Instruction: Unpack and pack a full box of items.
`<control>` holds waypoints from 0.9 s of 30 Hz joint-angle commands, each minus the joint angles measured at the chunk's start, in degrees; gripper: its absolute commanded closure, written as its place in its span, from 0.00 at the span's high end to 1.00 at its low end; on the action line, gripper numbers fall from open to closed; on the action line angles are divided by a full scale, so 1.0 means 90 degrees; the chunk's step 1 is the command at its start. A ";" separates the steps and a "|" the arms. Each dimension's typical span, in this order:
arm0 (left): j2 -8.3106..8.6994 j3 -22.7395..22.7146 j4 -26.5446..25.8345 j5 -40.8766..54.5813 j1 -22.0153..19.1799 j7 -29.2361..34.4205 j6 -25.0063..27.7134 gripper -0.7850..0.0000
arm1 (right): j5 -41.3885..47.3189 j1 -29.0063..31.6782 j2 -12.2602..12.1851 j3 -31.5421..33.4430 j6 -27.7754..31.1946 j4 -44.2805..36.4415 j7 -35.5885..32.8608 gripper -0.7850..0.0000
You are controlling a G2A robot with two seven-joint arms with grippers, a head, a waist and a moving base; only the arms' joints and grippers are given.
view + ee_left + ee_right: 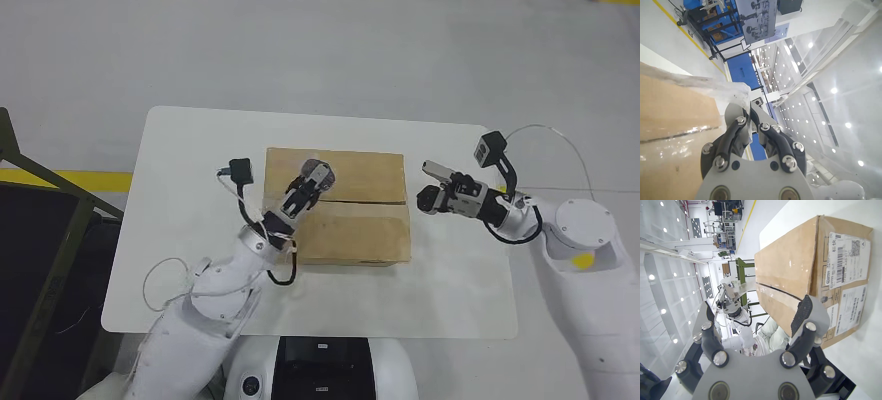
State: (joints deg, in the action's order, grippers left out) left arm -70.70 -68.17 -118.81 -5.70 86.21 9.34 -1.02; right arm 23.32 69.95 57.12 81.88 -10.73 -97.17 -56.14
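- showing, top view: closed box on the table; left gripper over its top, right gripper beside its end.
- left wrist view: fingers clamped on clear tape joined to box.
- right wrist view: fingers apart, near labelled end.

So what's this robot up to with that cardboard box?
It is getting a taped box open on the table. The left gripper, above the top seam, is shut on a strip of clear tape lifted off the box. The right gripper hangs open beside the box's labelled end. The flaps are closed, nothing unpacked yet.
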 commanded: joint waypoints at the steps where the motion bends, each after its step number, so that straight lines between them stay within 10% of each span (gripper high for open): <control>1: -0.0009 0.0070 0.0029 -0.0171 -0.0114 0.0034 -0.0200 0.00 | 0.0032 0.0049 -0.0009 0.0054 0.0014 0.0004 0.0007 1.00; 27: 0.0065 0.0440 -0.0449 -0.2463 -0.0930 0.1996 -0.2132 0.00 | 0.0205 0.0174 -0.0029 -0.0086 0.0121 0.0051 0.0091 1.00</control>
State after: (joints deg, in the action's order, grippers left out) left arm -70.02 -64.83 -123.19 -27.83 78.25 27.45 -20.16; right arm 25.15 71.45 56.87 81.07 -9.69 -96.66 -55.37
